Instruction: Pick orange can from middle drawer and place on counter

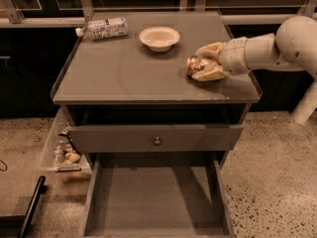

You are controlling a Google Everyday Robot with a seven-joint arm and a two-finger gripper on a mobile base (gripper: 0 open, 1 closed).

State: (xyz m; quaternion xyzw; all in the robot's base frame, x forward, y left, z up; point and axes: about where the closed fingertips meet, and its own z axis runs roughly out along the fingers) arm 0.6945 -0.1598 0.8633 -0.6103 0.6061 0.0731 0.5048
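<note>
Claw [203, 63] opens around the orange can [192, 65], set down on the bench [124, 78] at right, evidently positioned for release.

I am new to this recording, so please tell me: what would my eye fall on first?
The white arm reaching in from the right, its gripper opening around the orange can on the right side of the counter. Next, the middle drawer pulled far out below, its floor bare. A white bowl and a lying bottle sit at the counter's back.
</note>
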